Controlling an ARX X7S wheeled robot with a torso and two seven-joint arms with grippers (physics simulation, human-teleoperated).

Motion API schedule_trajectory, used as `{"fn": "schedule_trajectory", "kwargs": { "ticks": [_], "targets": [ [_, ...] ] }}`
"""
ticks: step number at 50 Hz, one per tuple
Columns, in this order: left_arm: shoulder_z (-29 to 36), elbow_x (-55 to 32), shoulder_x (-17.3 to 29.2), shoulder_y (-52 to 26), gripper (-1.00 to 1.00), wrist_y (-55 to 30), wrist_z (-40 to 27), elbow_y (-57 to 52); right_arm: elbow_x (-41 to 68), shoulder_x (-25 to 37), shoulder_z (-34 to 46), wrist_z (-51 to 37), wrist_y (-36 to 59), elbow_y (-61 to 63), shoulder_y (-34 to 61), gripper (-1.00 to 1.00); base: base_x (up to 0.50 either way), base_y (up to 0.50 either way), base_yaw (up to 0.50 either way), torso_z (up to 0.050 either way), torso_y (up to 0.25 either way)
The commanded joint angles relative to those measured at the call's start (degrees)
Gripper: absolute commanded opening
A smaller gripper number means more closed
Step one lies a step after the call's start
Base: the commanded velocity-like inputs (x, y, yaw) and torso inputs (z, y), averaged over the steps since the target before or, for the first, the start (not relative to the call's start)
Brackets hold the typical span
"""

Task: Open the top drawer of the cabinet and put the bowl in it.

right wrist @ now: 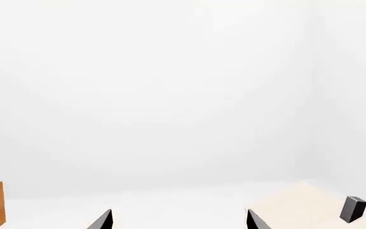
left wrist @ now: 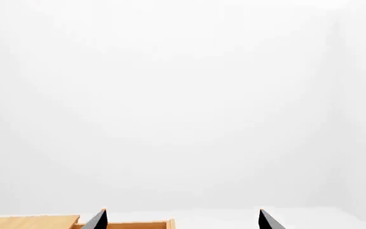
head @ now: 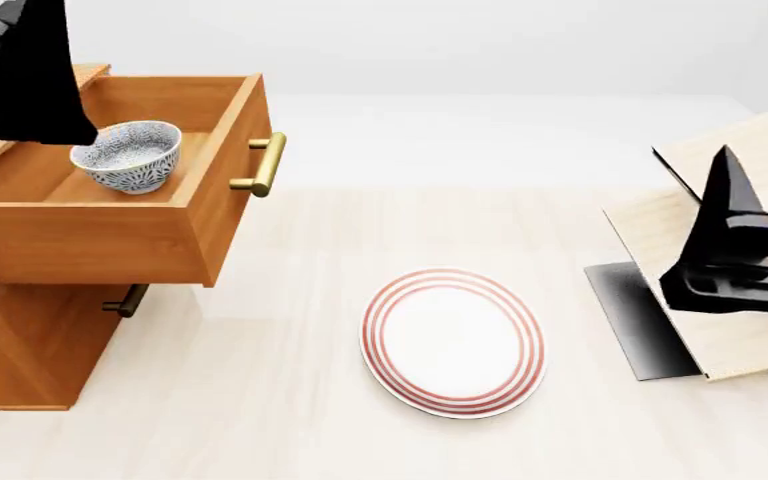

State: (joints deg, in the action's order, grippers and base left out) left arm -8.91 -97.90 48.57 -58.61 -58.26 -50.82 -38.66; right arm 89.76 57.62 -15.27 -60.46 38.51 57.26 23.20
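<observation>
Bowl in the pulled-out top drawer, both claws empty.

Head view: bowl (head: 128, 153) upright inside top drawer (head: 117, 235) of cabinet (head: 17, 345), left gripper (head: 31, 70) above and beside it; red-ringed plate (head: 454, 341) on the floor; right gripper (head: 731, 230) before the pale board rack (head: 704, 225). Left wrist view: fingertips (left wrist: 97, 220) wide apart, empty, over the drawer's rim. Right wrist view: fingertips (right wrist: 103, 220) likewise spread, holding nothing.
</observation>
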Motion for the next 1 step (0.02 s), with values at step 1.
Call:
{"fn": "schedule_trajectory", "kwargs": {
  "ticks": [1],
  "targets": [
    [-1.78,-8.16,5.83,-4.7,1.0,0.37,-1.25,-4.76,7.66,6.01,-0.14,-4.69,-1.54,1.99,7.19,1.0,0.0,0.0,0.0,0.0,0.0]
  ]
}}
